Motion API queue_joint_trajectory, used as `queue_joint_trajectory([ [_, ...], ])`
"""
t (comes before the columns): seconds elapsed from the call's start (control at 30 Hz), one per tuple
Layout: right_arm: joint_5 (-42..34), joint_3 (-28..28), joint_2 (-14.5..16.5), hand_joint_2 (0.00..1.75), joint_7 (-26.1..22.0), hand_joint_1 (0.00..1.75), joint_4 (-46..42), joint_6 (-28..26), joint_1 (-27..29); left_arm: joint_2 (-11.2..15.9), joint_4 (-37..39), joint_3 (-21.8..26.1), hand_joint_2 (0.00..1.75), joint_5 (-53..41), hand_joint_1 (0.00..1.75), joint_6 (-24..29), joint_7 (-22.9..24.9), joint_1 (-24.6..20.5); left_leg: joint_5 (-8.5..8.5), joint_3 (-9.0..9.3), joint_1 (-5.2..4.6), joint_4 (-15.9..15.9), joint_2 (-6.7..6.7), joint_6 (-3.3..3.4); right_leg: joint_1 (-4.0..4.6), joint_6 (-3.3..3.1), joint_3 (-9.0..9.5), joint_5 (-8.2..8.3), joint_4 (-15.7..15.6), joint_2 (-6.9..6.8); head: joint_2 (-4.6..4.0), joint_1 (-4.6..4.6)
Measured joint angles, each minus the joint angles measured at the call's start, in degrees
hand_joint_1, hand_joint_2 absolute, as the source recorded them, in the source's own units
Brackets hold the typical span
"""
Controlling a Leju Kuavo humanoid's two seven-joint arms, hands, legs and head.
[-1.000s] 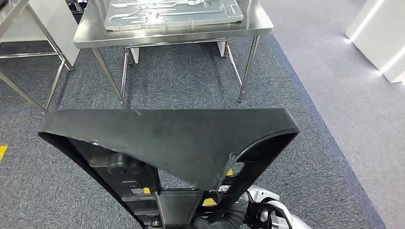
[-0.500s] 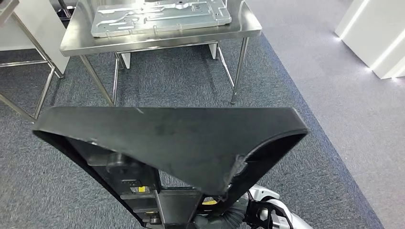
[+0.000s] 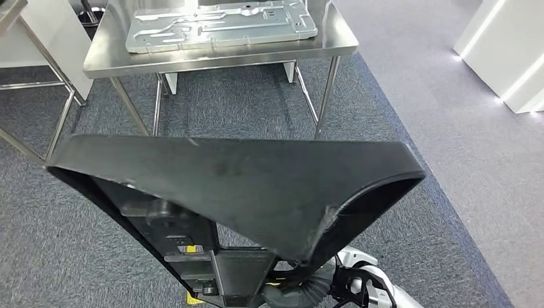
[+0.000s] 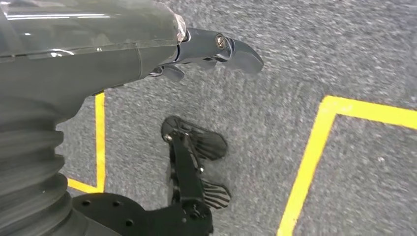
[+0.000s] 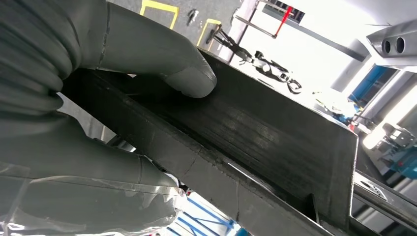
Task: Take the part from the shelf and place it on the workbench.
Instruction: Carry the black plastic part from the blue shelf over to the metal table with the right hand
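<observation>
A large black triangular part point(image 3: 244, 186) fills the lower half of the head view, carried in front of my body. My right hand point(image 5: 98, 98) grips its edge from below, with the thumb point(image 5: 192, 78) pressed on the part's point(image 5: 265, 132) flat black face. In the head view the right wrist's ribbed cover point(image 3: 301, 292) shows under the part. The steel workbench point(image 3: 337, 42) stands ahead across the carpet, with a silver stamped plate point(image 3: 218, 22) lying on it. My left hand point(image 4: 147, 44) hangs over the floor, holding nothing, its dark fingers point(image 4: 226, 46) loosely out.
A second steel frame table point(image 3: 48, 96) stands at the left of the workbench. White cabinets point(image 3: 507, 58) line the right side. Grey carpet lies between me and the workbench. Yellow tape lines point(image 4: 310, 157) mark the floor below.
The whole view has barely shifted: the workbench sits in almost the same place as a second ago. The black part stays in my right hand.
</observation>
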Motion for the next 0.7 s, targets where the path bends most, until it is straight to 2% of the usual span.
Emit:
queue_joint_trajectory([
  [0.07,0.08,-0.13,0.11,1.75,0.00,1.66,-0.05,-0.01,0.00,0.01,0.00,0.00,1.75,0.00,0.00,-0.01,0.02,-0.11,-0.68,0.43,-0.16,-0.38,0.14,-0.77,0.40,-0.72,0.93,-0.92,-1.55,0.04,0.01,0.04],
  [0.13,0.13,-0.31,0.25,1.75,0.00,1.66,-0.16,-0.02,0.12,0.03,-0.02,0.00,1.75,-0.02,0.00,-0.06,0.01,-0.24,-1.21,1.37,-0.08,-0.74,0.33,-1.46,0.32,-1.56,1.64,-1.56,-2.14,0.36,0.01,0.06],
  [0.17,0.15,-0.41,0.32,1.75,-0.01,1.66,-0.26,-0.03,0.18,0.05,-0.03,0.00,1.75,-0.04,0.00,-0.10,-0.02,-0.31,-1.67,1.49,-0.02,-0.02,0.33,-1.69,0.29,-1.98,2.31,-1.87,-2.46,0.45,0.01,0.02],
  [0.2,0.16,-0.49,0.38,1.75,-0.04,1.66,-0.37,-0.03,0.24,0.07,-0.04,0.00,1.75,-0.08,0.00,-0.15,-0.03,-0.37,-2.51,0.78,0.05,2.07,0.28,-1.80,0.26,-2.39,3.07,-2.15,-2.76,0.47,0.01,-0.02],
  [0.23,0.17,-0.55,0.43,1.75,-0.07,1.66,-0.46,-0.04,0.31,0.08,-0.04,0.00,1.75,-0.10,0.00,-0.19,-0.04,-0.36,-3.68,-0.92,0.08,5.44,0.20,-1.78,0.35,-2.74,3.79,-2.49,-2.95,0.45,0.01,-0.08],
  [0.3,0.15,-0.60,0.45,1.75,-0.06,1.66,-0.50,-0.04,0.55,0.10,-0.04,0.00,1.75,-0.14,0.00,-0.22,-0.03,-0.20,-5.85,-6.22,0.00,13.42,0.15,-1.67,0.71,-3.26,4.81,-3.33,-2.97,0.50,0.01,-0.14],
  [0.33,0.15,-0.61,0.45,1.75,-0.03,1.66,-0.48,-0.06,0.74,0.10,-0.04,0.00,1.75,-0.15,0.00,-0.22,-0.03,-0.04,-5.69,-8.44,-0.05,15.71,0.13,-1.58,0.92,-3.39,5.33,-3.79,-2.97,0.66,0.02,-0.15],
  [0.37,0.15,-0.61,0.45,1.75,0.00,1.66,-0.46,-0.10,0.90,0.10,-0.04,0.00,1.75,-0.16,0.00,-0.22,-0.03,0.09,-4.30,-9.77,-0.10,15.98,0.13,-1.43,1.11,-3.47,5.93,-4.30,-2.96,0.85,0.02,-0.14],
  [0.4,0.19,-0.61,0.45,1.75,0.00,1.66,-0.45,-0.21,1.02,0.10,-0.04,0.00,1.75,-0.21,0.00,-0.22,-0.05,0.17,-1.68,-10.07,-0.19,14.03,0.11,-1.18,1.29,-3.49,6.68,-4.87,-2.95,1.02,0.02,-0.14],
  [0.43,0.38,-0.62,0.45,1.75,-0.01,1.66,-0.45,-0.45,1.07,0.11,-0.04,0.00,1.75,-0.27,0.00,-0.21,-0.10,0.22,1.56,-9.60,-0.39,10.49,0.26,-0.73,1.42,-3.50,7.41,-5.50,-2.98,1.06,0.02,-0.13],
  [0.47,0.79,-0.62,0.45,1.75,-0.01,1.66,-0.43,-0.85,1.11,0.19,-0.04,0.02,1.75,-0.34,0.00,-0.19,-0.14,0.19,3.98,-8.93,-0.74,7.33,0.61,-0.21,1.61,-3.43,8.05,-6.08,-2.97,1.02,0.01,-0.05],
  [0.5,1.43,-0.62,0.44,1.75,0.00,1.66,-0.39,-1.37,1.17,0.26,-0.04,0.03,1.75,-0.44,0.00,-0.16,-0.21,0.13,5.40,-8.06,-1.10,4.51,0.89,0.28,1.70,-3.28,8.44,-6.56,-2.97,0.98,0.01,-0.03],
  [0.53,2.20,-0.63,0.44,1.75,0.00,1.66,-0.32,-1.93,1.26,0.35,-0.04,0.05,1.75,-0.53,0.00,-0.13,-0.27,0.05,5.73,-7.54,-1.43,2.93,1.14,0.67,1.70,-3.09,8.54,-6.88,-3.01,0.82,0.01,0.06],
  [0.57,3.04,-0.63,0.43,1.75,0.01,1.66,-0.19,-2.45,1.38,0.44,-0.05,0.08,1.75,-0.62,0.00,-0.10,-0.35,-0.05,5.24,-7.23,-1.67,2.45,1.11,0.90,1.65,-2.82,8.58,-7.04,-3.11,0.68,0.01,0.11],
  [0.67,5.02,-0.68,0.39,1.75,0.03,1.66,0.22,-3.37,1.66,0.48,-0.07,0.10,1.75,-0.80,0.00,-0.10,-0.64,-0.05,4.91,-6.05,-1.22,0.69,0.12,1.39,1.45,-1.87,8.94,-7.81,-3.02,0.09,0.01,0.15],
  [0.7,5.37,-0.70,0.39,1.75,0.03,1.66,0.34,-3.49,1.70,0.46,-0.07,0.13,1.75,-0.84,0.00,-0.10,-0.70,-0.02,4.88,-5.46,-0.93,0.15,-0.15,1.55,1.40,-1.53,8.31,-8.58,-1.44,0.06,0.02,0.22],
])
